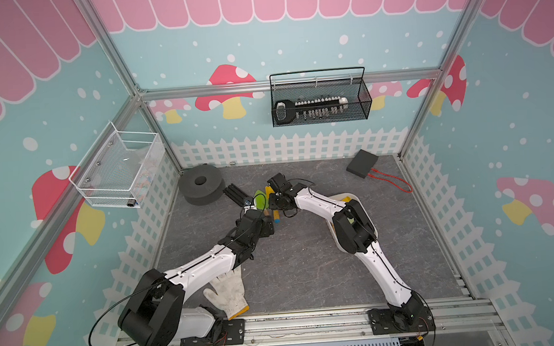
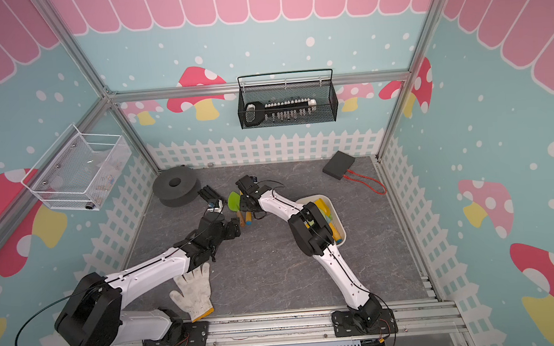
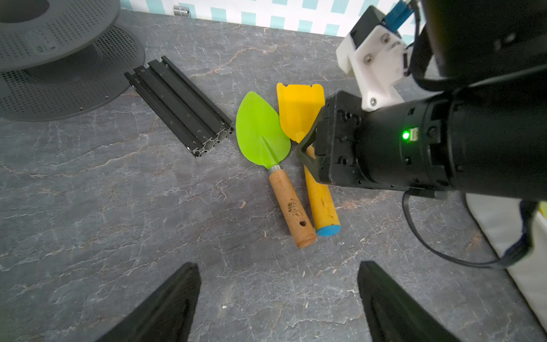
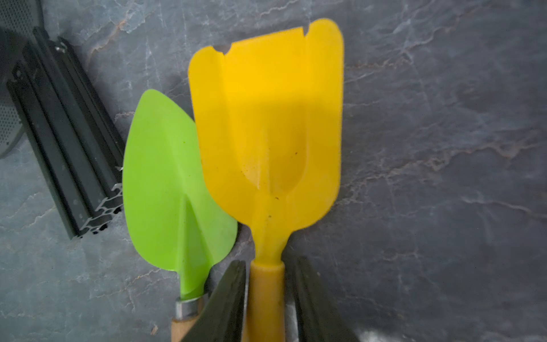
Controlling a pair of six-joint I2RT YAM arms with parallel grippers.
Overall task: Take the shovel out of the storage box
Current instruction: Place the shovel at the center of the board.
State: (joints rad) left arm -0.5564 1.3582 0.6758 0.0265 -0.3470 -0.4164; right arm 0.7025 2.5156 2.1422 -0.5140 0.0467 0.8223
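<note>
The yellow shovel (image 4: 266, 118) is laid on the bench (image 4: 444, 118), well apart from the storage box (image 2: 340, 222), its handle straddled by narrowly parted right fingers (image 4: 231, 296); left fingers (image 3: 165, 311) are spread wide. Snagged by a lifting finger, it could be dragged along.

Both top views look down from high over the whole tabletop (image 1: 307, 261); wrist cameras sit close above the yellow shovel (image 4: 266, 118) (all share it).
</note>
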